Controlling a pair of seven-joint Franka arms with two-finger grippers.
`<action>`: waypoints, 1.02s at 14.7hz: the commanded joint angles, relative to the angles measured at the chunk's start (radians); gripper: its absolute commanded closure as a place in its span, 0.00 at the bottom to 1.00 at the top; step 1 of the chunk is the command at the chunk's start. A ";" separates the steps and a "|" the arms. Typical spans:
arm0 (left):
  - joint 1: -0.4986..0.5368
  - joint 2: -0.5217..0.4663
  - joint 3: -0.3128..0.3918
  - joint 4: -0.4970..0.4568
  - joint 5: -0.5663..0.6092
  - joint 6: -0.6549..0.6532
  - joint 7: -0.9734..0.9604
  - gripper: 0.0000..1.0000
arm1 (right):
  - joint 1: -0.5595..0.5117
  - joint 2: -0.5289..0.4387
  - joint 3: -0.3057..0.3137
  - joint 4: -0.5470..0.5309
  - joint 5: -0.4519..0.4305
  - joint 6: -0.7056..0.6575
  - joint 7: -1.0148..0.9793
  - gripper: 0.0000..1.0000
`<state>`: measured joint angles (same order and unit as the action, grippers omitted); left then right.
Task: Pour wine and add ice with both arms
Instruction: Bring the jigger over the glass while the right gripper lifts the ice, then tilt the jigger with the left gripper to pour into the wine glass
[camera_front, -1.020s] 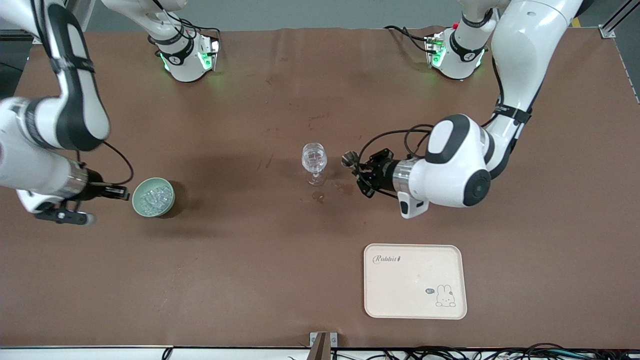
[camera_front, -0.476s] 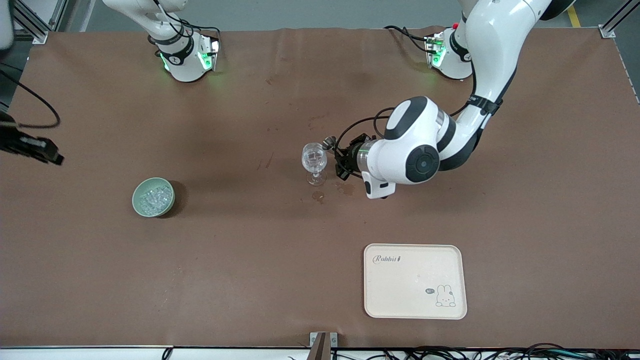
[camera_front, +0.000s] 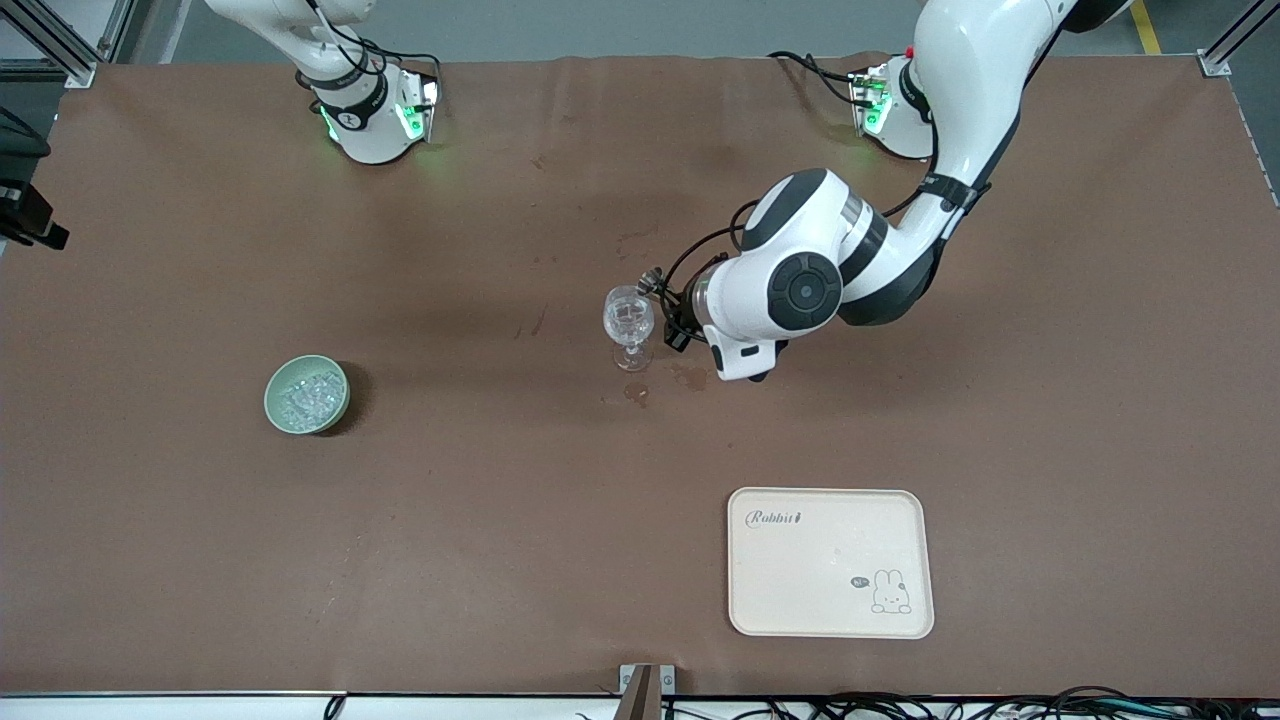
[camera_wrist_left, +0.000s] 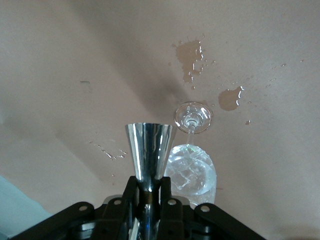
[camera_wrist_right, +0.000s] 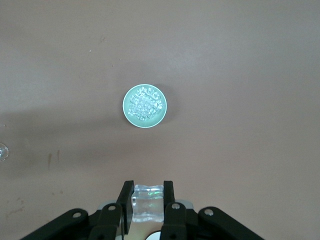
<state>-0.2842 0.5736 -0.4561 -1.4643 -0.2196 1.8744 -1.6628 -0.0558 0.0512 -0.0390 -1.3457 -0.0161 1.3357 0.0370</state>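
Gripping shiny steel jigger (camera_wrist_left: 148, 152) in left hand (camera_wrist_left: 148, 197), right hand (camera_wrist_right: 147, 200) clamping glassy ice (camera_wrist_right: 146, 202).

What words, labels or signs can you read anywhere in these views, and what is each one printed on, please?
"Rabbit": printed in script at one corner of the cream tray.
A tiny dark mark beside the rabbit drawing on the same tray: too small to read.
No other text is legible, neither on the arms' bases nor in the wrist views.
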 joint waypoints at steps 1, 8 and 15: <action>-0.012 -0.015 0.005 -0.002 0.052 0.002 -0.055 1.00 | -0.044 -0.013 0.036 -0.009 -0.005 0.013 -0.014 0.95; -0.084 0.000 0.011 0.008 0.189 0.068 -0.172 1.00 | -0.061 -0.036 0.071 -0.064 -0.002 0.086 -0.012 0.95; -0.113 0.017 0.016 0.010 0.310 0.109 -0.255 1.00 | -0.059 -0.036 0.071 -0.064 -0.001 0.083 -0.011 0.94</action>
<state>-0.3769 0.5820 -0.4508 -1.4647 0.0401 1.9723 -1.8774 -0.0963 0.0510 0.0159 -1.3696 -0.0161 1.4044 0.0322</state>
